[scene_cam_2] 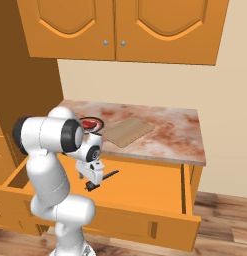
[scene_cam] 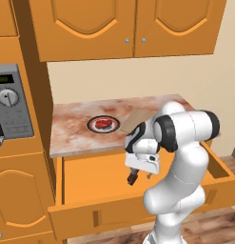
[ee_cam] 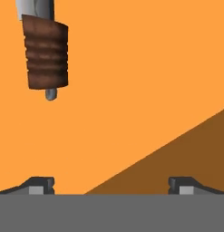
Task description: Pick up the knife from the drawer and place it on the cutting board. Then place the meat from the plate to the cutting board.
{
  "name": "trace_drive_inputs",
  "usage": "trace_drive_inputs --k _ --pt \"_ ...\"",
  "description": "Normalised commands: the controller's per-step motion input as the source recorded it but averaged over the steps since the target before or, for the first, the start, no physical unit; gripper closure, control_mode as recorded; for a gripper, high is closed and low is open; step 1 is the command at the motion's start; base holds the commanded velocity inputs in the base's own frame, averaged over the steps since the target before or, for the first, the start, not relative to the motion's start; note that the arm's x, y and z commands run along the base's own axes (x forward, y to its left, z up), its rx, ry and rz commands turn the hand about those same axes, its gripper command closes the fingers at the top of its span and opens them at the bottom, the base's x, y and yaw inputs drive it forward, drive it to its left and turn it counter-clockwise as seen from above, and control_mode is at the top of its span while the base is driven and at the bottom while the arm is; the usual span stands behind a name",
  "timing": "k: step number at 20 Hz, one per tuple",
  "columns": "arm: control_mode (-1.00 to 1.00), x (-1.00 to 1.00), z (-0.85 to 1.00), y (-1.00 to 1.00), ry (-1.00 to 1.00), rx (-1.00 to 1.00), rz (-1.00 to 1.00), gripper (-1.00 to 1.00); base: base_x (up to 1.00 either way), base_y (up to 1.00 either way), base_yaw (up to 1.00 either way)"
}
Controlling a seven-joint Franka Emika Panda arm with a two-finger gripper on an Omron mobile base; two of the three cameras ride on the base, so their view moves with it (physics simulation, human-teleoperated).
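From the left base view, the drawer [scene_cam: 81, 183] stands pulled out below the counter [scene_cam: 71, 131], its orange floor bare on the left side. The arm bends down over the drawer's right half, and the gripper [scene_cam: 138, 178] hangs low inside it, pointing at the floor. A dark piece shows just below the hand; whether it is a fingertip or the knife cannot be told here. On the counter, the plate [scene_cam: 92, 125] sits about midway between the front and back edges with the meat [scene_cam: 103, 124] on it. The board [scene_cam: 136, 118] lies just right of the plate, its near part hidden behind the arm.

From the right base view, the drawer [scene_cam_2: 145, 187] is again open, and the gripper [scene_cam_2: 92, 185] sits low over its left half. The knife [scene_cam_2: 106, 176] lies on the drawer floor just beside the hand, its thin dark length slanting up to the right. The plate [scene_cam_2: 95, 121] is partly hidden behind the arm at the counter's left end, and the board [scene_cam_2: 127, 131] lies next to it, near the counter's front edge.

In the hand view, the two fingertips [ee_cam: 41, 185] stand wide apart with nothing between them, above the drawer floor [ee_cam: 145, 77]. The knife [ee_cam: 45, 56] shows its ribbed dark-brown handle at the upper left, with a bit of grey blade at the top edge, well off the line between the jaws.
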Motion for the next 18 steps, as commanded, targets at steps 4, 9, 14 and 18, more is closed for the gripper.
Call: trace_drive_inputs --k 4,9,14,18 --pt "-1.0 0.12 -0.03 0.16 0.0 -0.07 -0.07 -1.0 0.0 0.0 0.0" --pt "-1.0 0.08 -0.16 0.06 0.0 -0.06 -0.04 -1.0 0.0 0.0 0.0" --pt "-1.0 0.15 -0.19 0.0 -0.03 -0.05 -0.02 -1.0 0.0 0.0 0.0" --pt "-1.0 0.21 -0.13 -0.03 -0.03 -0.02 0.0 -1.0 0.0 0.0 0.0"
